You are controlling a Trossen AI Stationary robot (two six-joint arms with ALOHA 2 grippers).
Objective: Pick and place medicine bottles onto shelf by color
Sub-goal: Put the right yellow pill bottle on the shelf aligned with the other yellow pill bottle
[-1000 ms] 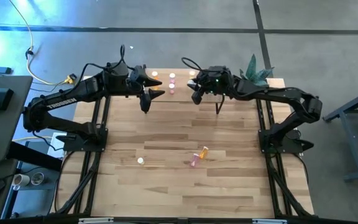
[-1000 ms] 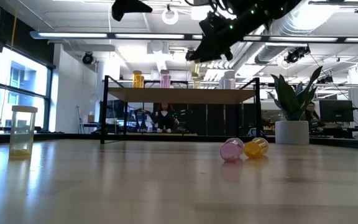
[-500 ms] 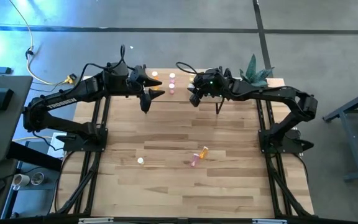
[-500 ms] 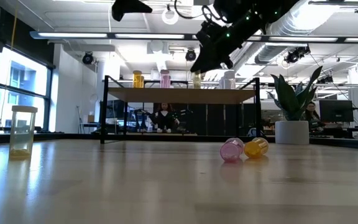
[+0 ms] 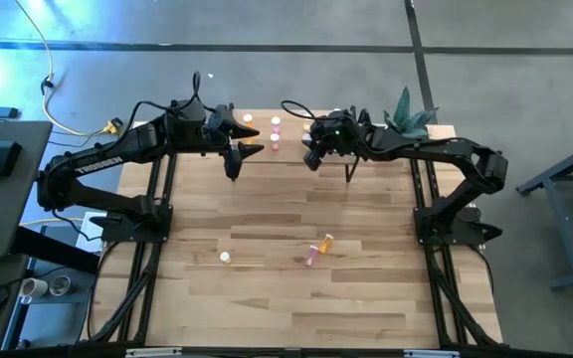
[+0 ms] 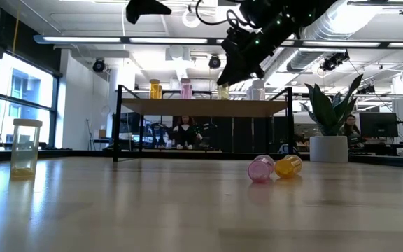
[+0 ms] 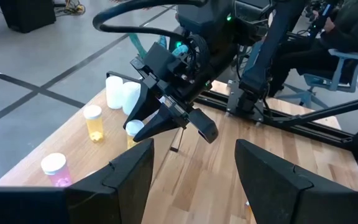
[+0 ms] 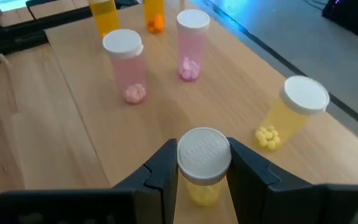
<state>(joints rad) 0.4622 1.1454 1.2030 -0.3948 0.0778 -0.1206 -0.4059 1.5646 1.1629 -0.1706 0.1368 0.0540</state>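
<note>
Our right gripper [image 8: 204, 177] clamps a yellow bottle [image 8: 202, 165] above the shelf [image 8: 229, 99], upper centre in the high view. Our left gripper [image 5: 242, 154] hangs wide beside it.

The right gripper [image 8: 202, 163] — dark, nearly black — is gripping a yellow bottle [image 8: 201, 179] with a white cap. On the light-wood shelf [image 8: 73, 118], two pink bottles [image 8: 126, 67] are showing white caps at eleven and twelve o'clock of it, a yellow one [image 8: 289, 114] at two o'clock — orange ones [image 8: 104, 14] beyond. The left gripper [image 7: 190, 177] is showing black.
</note>
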